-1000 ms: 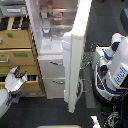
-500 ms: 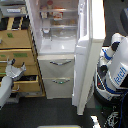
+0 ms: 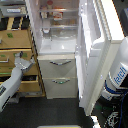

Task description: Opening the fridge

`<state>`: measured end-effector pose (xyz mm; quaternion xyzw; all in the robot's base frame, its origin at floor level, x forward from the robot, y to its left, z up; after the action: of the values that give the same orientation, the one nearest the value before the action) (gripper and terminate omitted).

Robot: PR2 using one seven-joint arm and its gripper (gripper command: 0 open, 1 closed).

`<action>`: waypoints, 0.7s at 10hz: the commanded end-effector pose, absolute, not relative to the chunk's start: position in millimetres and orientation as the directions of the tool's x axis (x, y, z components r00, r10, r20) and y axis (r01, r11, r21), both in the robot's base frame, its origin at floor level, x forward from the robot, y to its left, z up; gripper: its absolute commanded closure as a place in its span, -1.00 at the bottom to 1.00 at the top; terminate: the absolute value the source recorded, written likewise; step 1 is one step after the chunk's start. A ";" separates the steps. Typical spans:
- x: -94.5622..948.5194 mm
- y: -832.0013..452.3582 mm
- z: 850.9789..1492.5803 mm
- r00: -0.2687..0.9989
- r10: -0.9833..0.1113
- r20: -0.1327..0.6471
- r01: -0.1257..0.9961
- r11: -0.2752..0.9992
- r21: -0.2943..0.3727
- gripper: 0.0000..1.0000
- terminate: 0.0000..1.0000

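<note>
White and rigid throughout, the fridge (image 3: pixel 64 55): standing tall at centre, between the tan wooden cabinet (image 3: pixel 17 57) on the exterior view's left and the white and blue robot body (image 3: pixel 116 75) on the exterior view's right. Upper door (image 3: pixel 97 50) already swung wide toward the near right, inner face with its moulded racks showing, shelved interior (image 3: pixel 56 25) exposed and holding a few small items too blurred to name. Probably heavy on its hinge, stiff, smooth and a little slippery on the painted faces; best taken along the free vertical edge of the door, or by the curved silver handles (image 3: pixel 60 62) on the two lower drawers, both shut. Gripper (image 3: pixel 28 61) reaching in from the lower left on a grey arm (image 3: pixel 11 82), just beside the cabinet front and near the fridge's left wall, apart from the door; fingers spread only a little, holding nothing so far as can be judged, though too blurred to be sure. Tight room on the left between cabinet and fridge; door edge close to the robot body on the right; dark open floor (image 3: pixel 50 112) in the near middle for moving.
</note>
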<state>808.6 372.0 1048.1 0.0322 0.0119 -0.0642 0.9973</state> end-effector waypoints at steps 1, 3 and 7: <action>590.0 47.9 1229.7 0.773 -0.625 0.111 0.628 0.778 0.013 -1.00 -1.00; 517.4 -104.2 1278.1 0.587 -0.779 0.220 0.799 0.601 -0.003 -1.00 -1.00; 525.4 -479.2 1221.3 0.294 -0.926 0.236 0.955 0.293 -0.041 -1.00 -1.00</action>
<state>502.0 -132.8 1307.5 -0.0608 -0.1032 -0.4587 0.8805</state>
